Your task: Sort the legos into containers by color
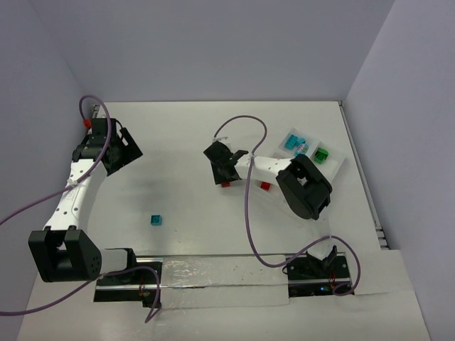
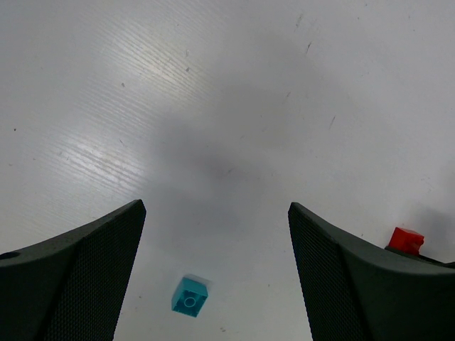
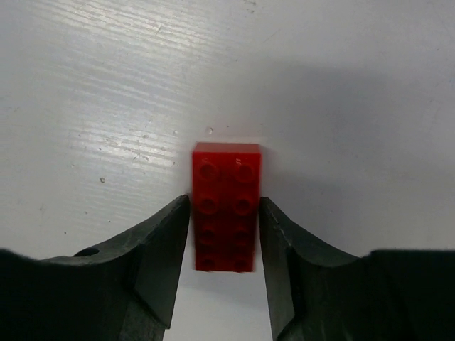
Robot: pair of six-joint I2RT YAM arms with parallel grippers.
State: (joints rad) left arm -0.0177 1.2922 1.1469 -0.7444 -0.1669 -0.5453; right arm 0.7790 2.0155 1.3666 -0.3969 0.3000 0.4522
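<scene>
My right gripper [image 1: 226, 175] is low at the table's middle, its jaws closed against both long sides of a red two-by-four brick [image 3: 226, 206] that lies flat on the table; the same brick shows in the top view [image 1: 225, 184]. A second red brick [image 1: 265, 186] lies just right of it. A teal brick [image 1: 156, 219] lies alone at left centre; it also shows in the left wrist view [image 2: 189, 295]. My left gripper [image 1: 119, 147] is open and empty, raised at the far left [image 2: 217, 213]. The white tray [image 1: 337, 165] at the right holds teal bricks [image 1: 293, 142] and a green brick [image 1: 322, 154].
The right arm's body [image 1: 304, 186] lies between the red bricks and the tray. Purple cables loop over the table near both arms. A rail with a foil strip [image 1: 213, 273] runs along the near edge. Walls close the table at the back and right.
</scene>
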